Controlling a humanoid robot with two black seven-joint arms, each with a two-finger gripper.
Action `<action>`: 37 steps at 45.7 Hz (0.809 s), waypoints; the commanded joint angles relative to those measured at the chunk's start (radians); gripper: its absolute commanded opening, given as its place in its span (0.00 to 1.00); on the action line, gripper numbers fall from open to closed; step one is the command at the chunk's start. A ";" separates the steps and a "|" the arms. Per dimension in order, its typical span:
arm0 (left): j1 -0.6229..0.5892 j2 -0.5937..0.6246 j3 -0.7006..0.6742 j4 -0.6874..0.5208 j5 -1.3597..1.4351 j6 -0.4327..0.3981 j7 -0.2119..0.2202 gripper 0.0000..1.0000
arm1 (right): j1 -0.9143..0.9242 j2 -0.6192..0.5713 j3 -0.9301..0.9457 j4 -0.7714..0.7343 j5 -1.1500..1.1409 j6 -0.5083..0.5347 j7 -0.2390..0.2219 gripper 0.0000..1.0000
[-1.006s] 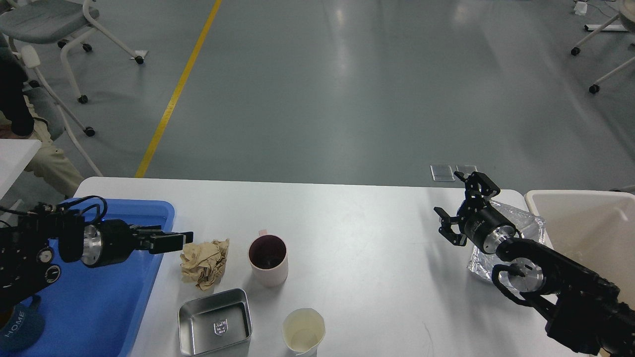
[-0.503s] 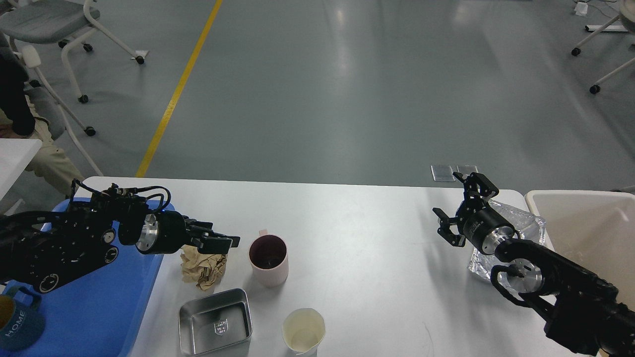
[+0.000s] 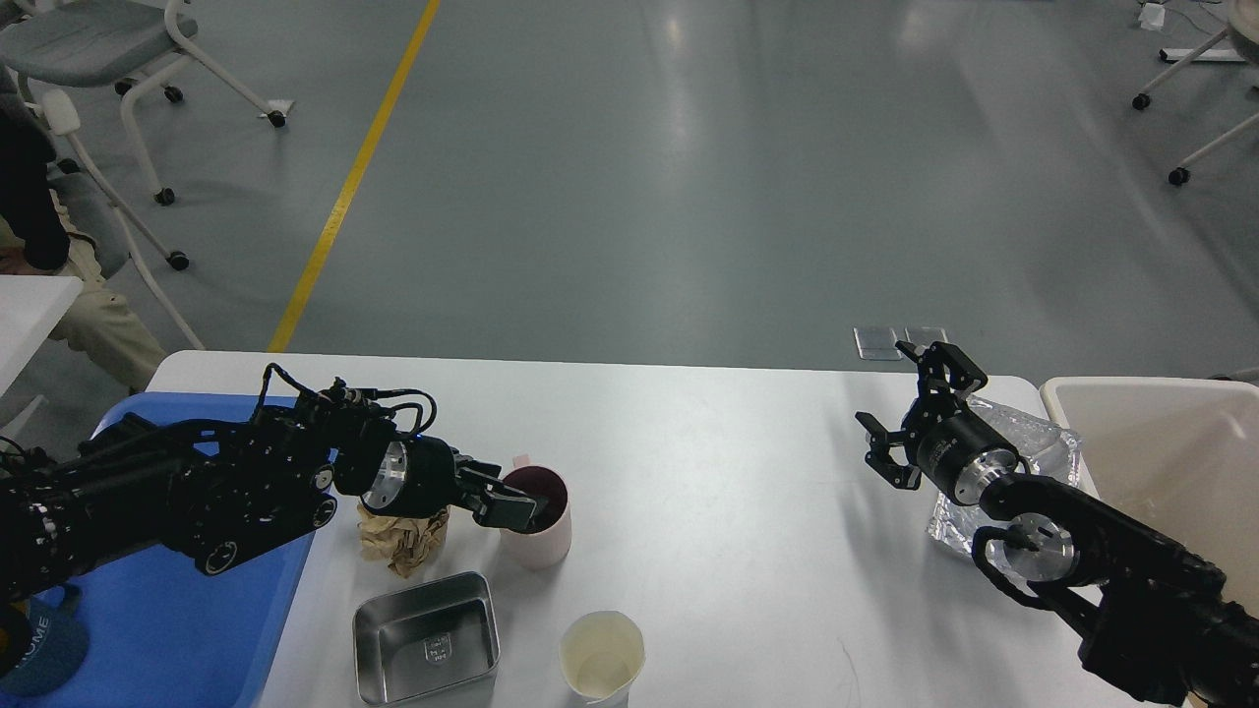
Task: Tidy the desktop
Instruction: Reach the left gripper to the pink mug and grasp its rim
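Reaching rightward from over the blue tray (image 3: 197, 629), the left gripper (image 3: 513, 505) has crossed the crumpled brown paper (image 3: 398, 546) and now sits at the rim of the pink mug (image 3: 536, 526); whether it has clamped the rim I cannot tell. Its right counterpart, the right gripper (image 3: 910, 413), hovers spread apart, empty, above a clear plastic bag (image 3: 1033, 462) beside the cream bin (image 3: 1161, 442). On the smooth white surface (image 3: 728, 472) stand a steel tin (image 3: 426, 639) and paper cup (image 3: 602, 657). Stiff, glazed and likely slippery, the mug probably suits a rim pinch.
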 commanded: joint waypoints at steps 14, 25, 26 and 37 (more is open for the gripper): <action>-0.032 -0.019 0.044 0.025 0.004 -0.034 -0.057 0.28 | 0.000 0.000 0.001 0.000 0.000 0.003 0.002 1.00; -0.037 -0.001 0.081 0.026 0.009 -0.048 -0.102 0.08 | 0.000 0.000 0.001 0.000 0.000 0.003 0.002 1.00; -0.037 0.001 0.084 0.026 0.009 -0.048 -0.105 0.07 | -0.002 0.000 0.001 0.001 0.000 0.003 0.002 1.00; -0.039 0.019 0.087 0.028 0.017 -0.048 -0.128 0.01 | -0.002 0.000 0.003 0.000 0.000 0.003 0.003 1.00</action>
